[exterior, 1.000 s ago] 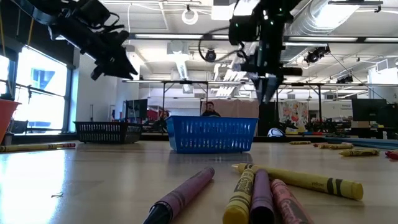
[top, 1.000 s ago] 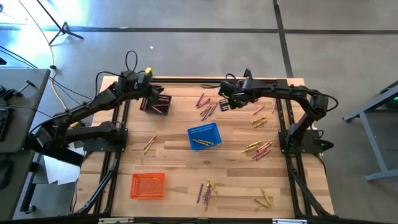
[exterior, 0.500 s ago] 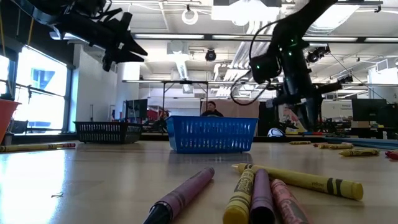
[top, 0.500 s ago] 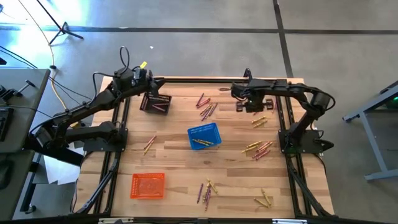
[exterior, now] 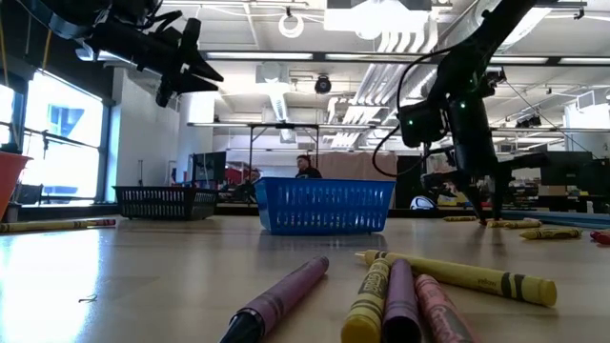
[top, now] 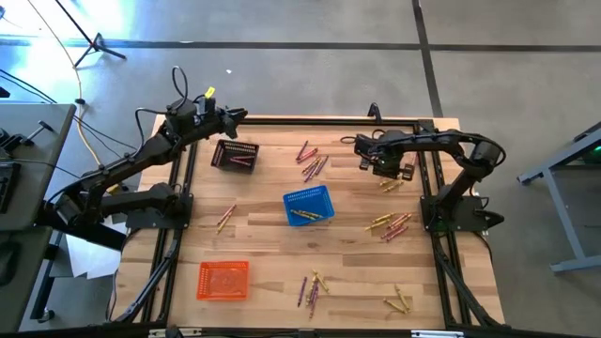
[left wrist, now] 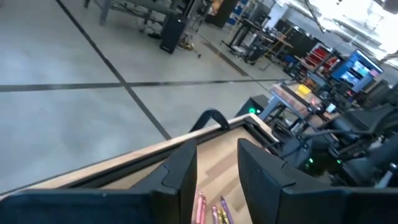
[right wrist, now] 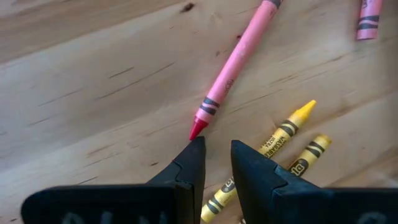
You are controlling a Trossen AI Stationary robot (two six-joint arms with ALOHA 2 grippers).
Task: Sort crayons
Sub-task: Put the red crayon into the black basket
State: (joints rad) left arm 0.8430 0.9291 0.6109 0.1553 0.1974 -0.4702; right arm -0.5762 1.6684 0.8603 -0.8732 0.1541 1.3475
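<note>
Crayons lie scattered on the wooden table [top: 263, 244] in several clusters: far middle [top: 312, 161], far right [top: 391, 182], right [top: 390, 225] and near edge [top: 312, 287]. My right gripper [top: 389, 171] points down, low over the far-right cluster, open. In its wrist view the fingertips [right wrist: 217, 160] stand just short of a pink crayon's red tip [right wrist: 198, 129], with two yellow crayons [right wrist: 277, 146] beside one finger. My left gripper [top: 232, 117] hangs high over the far edge, beyond the black basket [top: 235, 155], open with nothing between its fingers [left wrist: 217, 180].
A blue basket [top: 308, 205] holding yellow crayons stands mid-table. An orange basket [top: 223, 279] sits near left. The black basket holds pink-red crayons. A single crayon pair [top: 225, 218] lies at left, more at near right [top: 399, 302]. People show in the room beyond [exterior: 305, 168].
My right gripper has swung toward the table's right edge and come down close to the table at the far-right crayons, rolling as it went. My left gripper has risen a little toward the far edge and tipped up to nearly level.
</note>
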